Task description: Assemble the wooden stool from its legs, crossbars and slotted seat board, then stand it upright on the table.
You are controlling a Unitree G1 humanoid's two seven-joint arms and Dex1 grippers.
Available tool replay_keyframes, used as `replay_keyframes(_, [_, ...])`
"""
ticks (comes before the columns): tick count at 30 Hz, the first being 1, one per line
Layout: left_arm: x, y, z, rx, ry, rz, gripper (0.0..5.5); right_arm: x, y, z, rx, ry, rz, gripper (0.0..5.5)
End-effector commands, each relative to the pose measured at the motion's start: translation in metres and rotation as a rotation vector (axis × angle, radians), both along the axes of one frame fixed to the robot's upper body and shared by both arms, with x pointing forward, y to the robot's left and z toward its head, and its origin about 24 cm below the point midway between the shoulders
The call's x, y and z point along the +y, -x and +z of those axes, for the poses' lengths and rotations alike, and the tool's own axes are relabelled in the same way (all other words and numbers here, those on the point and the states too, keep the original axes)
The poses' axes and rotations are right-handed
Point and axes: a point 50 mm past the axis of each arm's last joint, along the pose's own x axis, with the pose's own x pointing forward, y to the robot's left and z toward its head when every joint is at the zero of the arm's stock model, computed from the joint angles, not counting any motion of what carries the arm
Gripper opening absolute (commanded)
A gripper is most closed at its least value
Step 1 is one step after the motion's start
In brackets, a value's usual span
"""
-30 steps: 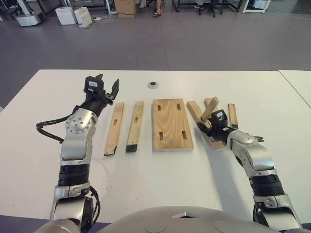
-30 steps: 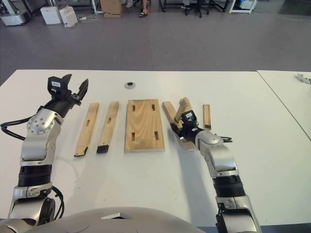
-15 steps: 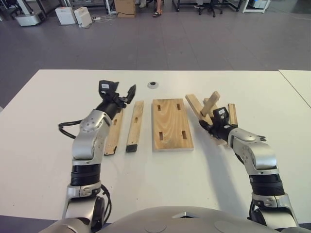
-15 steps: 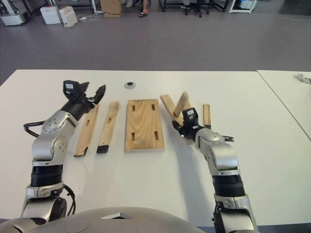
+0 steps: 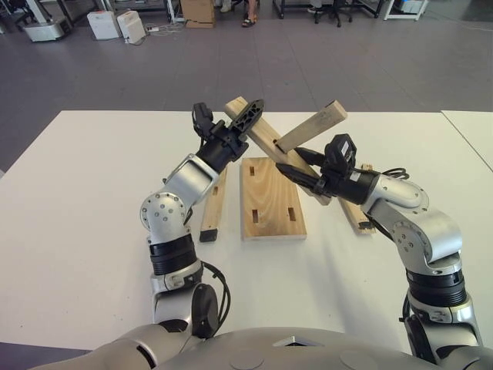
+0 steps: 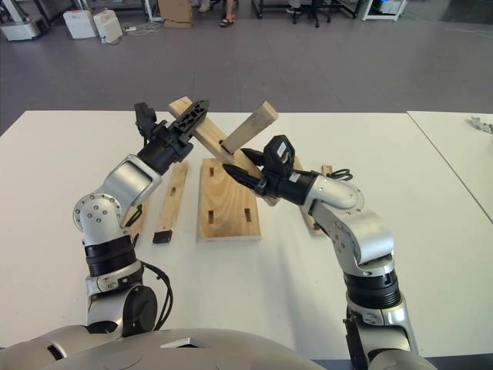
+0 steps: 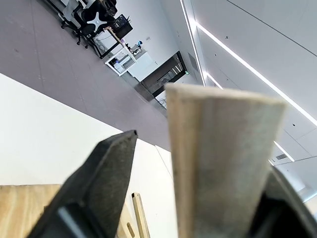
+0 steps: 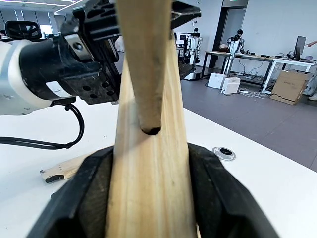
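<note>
A wooden leg (image 5: 266, 139) with a crossbar (image 5: 312, 127) stuck in its slot hangs tilted above the slotted seat board (image 5: 273, 204). My right gripper (image 5: 296, 164) is shut on the leg's lower part, and its fingers (image 8: 94, 198) press both sides of the wood. At the leg's upper end sits my left gripper (image 5: 243, 116), open, with a gap between one finger (image 7: 96, 183) and the wood (image 7: 223, 163). Another leg (image 5: 214, 196) lies on the table left of the board, beside my left arm.
One more leg (image 5: 358, 216) and a thin crossbar (image 6: 326, 169) lie right of the board, under my right arm. A small round black object (image 8: 225, 151) sits on the table farther back. The table's front half (image 5: 293, 285) is bare.
My right gripper has lifted the leg with its crossbar off the table and up over the seat board. My left arm swung right, and its fingers came around the leg's upper end.
</note>
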Motion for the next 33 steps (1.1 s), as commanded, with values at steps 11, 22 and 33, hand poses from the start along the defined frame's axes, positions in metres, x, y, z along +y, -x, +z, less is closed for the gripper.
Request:
replay_keyframes(11, [0.0, 0.016, -0.015, 0.122, -0.029, 0.077, 1.04, 0.006, 0.0, 0.003, -0.067, 0.032, 0.02, 2.48])
replay_keyframes(22, [0.068, 0.062, -0.033, 0.128, -0.425, 0.479, 1.02, -0.055, 0.014, -0.072, 0.14, 0.434, -0.12, 3.15])
replay_keyframes(33, [0.056, 0.067, -0.057, 0.2, -0.463, 0.501, 1.02, -0.03, 0.012, -0.111, 0.13, 0.592, 0.011, 3.15])
